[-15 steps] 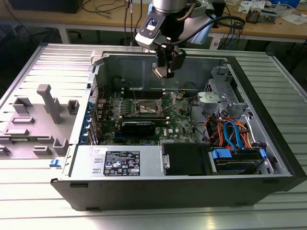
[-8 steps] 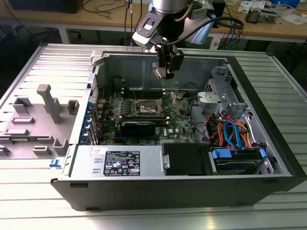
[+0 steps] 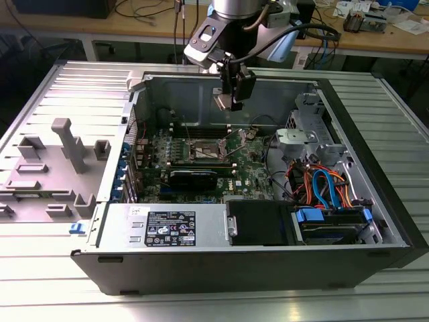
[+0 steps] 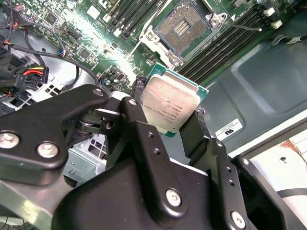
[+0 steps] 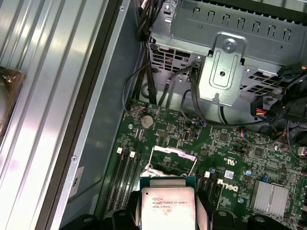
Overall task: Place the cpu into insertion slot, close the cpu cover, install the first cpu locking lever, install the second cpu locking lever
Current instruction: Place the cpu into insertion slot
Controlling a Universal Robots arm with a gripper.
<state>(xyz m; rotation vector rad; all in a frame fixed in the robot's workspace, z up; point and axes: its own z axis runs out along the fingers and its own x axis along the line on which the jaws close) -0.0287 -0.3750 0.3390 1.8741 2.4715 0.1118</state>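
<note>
Grip check: your gripper (image 4: pixel 168 112) pinches the cpu (image 4: pixel 172 98) by two opposite edges, high over the motherboard (image 3: pixel 249 173); the insertion slot (image 3: pixel 203 149) lies uncovered below, slightly toward the exterior view's left, well apart.

Black gripper (image 3: pixel 230 99) hangs over the open black computer case (image 3: pixel 201 268), clamped on the small flat silvery-grey cpu chip (image 3: pixel 222 100), well clear of the green motherboard (image 3: pixel 248 171). Square dark insertion slot with silvery rim (image 3: pixel 204 149) sits on the board below, with the long black graphics card (image 3: pixel 193 178) just in front. Case lies on the ribbed aluminium worktop (image 3: pixel 60 268), with grey plastic fixture blocks (image 3: pixel 67 144) at the exterior view's left and orange and blue cables (image 3: pixel 322 188) inside at its right.
</note>
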